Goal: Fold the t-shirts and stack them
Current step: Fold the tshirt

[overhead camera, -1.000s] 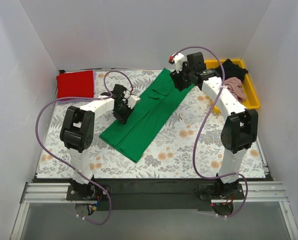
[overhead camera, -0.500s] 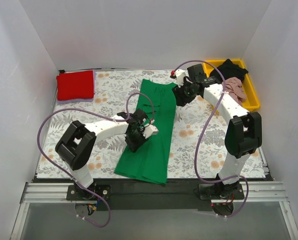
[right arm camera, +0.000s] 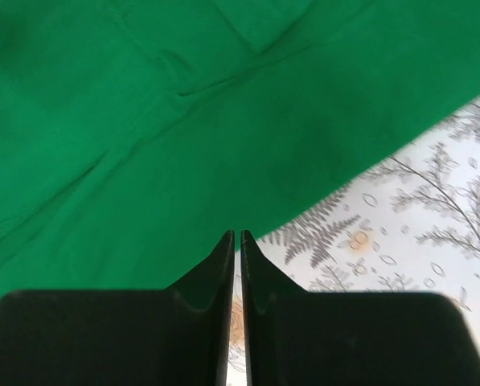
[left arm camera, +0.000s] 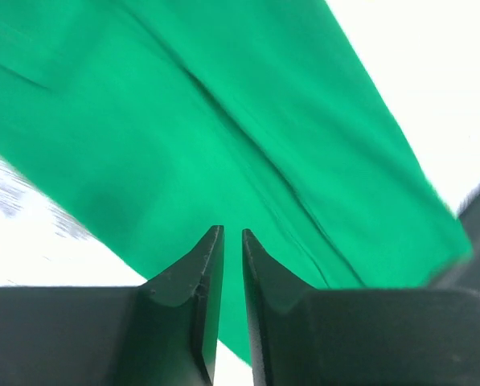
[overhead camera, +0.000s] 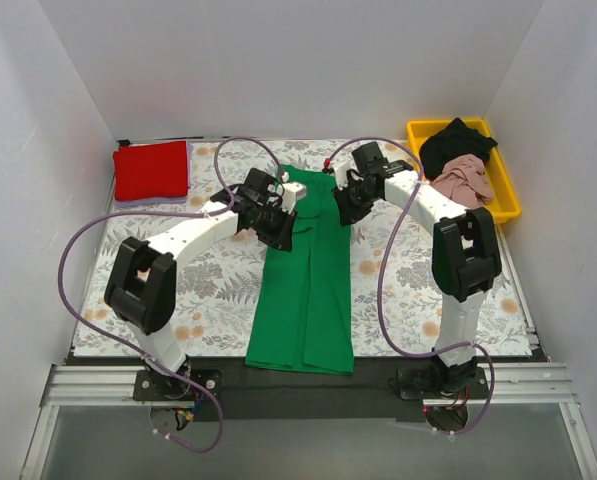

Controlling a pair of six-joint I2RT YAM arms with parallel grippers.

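A bright green t-shirt (overhead camera: pixel 308 290) lies as a long strip down the middle of the table, its near end at the front edge. Over the strip's far left part hovers my left gripper (overhead camera: pixel 281 230), its jaws almost together, and nothing shows between them in the left wrist view (left arm camera: pixel 231 233), only green cloth (left arm camera: pixel 223 121) behind. My right gripper (overhead camera: pixel 343 213) is at the strip's far right edge. The right wrist view (right arm camera: pixel 237 235) has it shut, tips right at the hem of the green cloth (right arm camera: pixel 183 121). Whether the hem is pinched I cannot see.
A folded red t-shirt (overhead camera: pixel 151 169) lies at the far left corner. A yellow tray (overhead camera: pixel 506 208) at the far right holds a black tee (overhead camera: pixel 458 140) and a pink one (overhead camera: pixel 465 175). The floral cloth (overhead camera: pixel 398 280) covers the table. White walls enclose three sides.
The green shirt has swung from diagonal to straight down the table. My left gripper moved back up to its far left part. My right gripper came to the right edge and closed.
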